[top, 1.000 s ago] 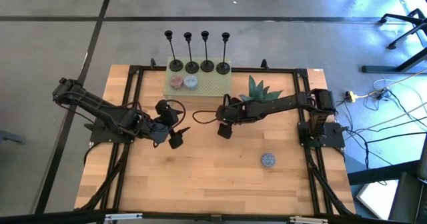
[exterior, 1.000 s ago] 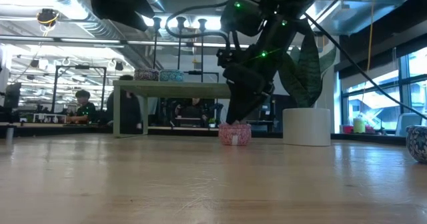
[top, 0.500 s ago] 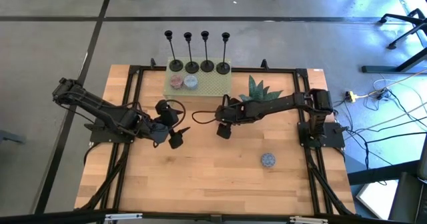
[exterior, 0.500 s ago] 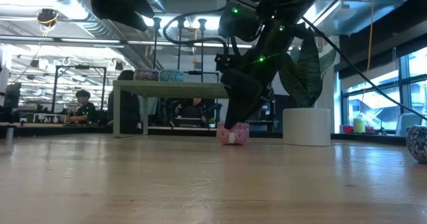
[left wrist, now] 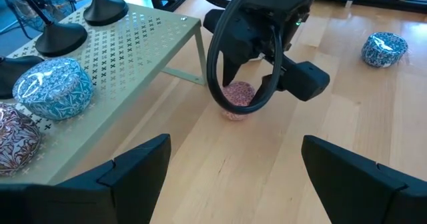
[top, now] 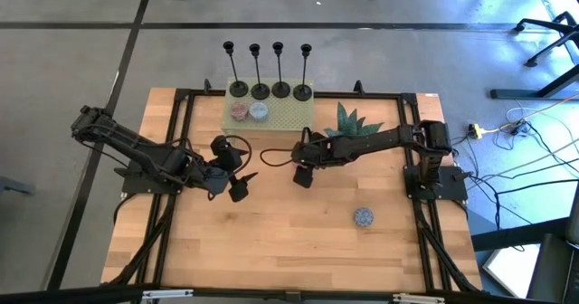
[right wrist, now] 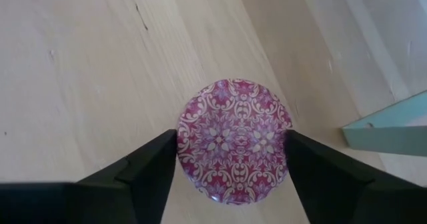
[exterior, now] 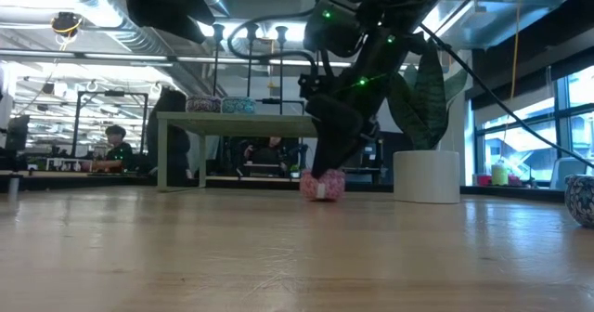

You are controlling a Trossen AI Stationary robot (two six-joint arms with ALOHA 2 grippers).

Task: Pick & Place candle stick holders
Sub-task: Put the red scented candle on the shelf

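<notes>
**Candle stick holders untouched while a pink tin sits in the right claw**

Standing upright in a row of four along the far edge of the green perforated stand [top: 289,114], the candle stick holders [top: 260,90], with neither arm near them. Just in front of them on the same stand, a red tin [top: 239,111] and a blue-white tin [top: 259,112].

Well apart from the row, down on the wooden table [top: 271,250] in front of the stand: the right gripper [top: 303,175], pressed on a pink tin [right wrist: 232,141], one dark finger against each side, the tin resting on the boards. Off to the left, hanging high over the table and waiting, the left gripper [top: 237,188], released, its fingers spread wide and holding nothing. Near the right arm, a potted plant [top: 348,120]; nearer the front of the table, another blue tin [top: 363,216].

By the look of it, a step with the tin, not with the task's own pieces; of the holders themselves, nothing begun. Next, probably: letting go of or parking the tin, rising clear of the stand's edge, then reaching to the far row for one thin stem. Calls for a narrow, centred pinch and a straight lift, to avoid tipping the neighbours.
</notes>
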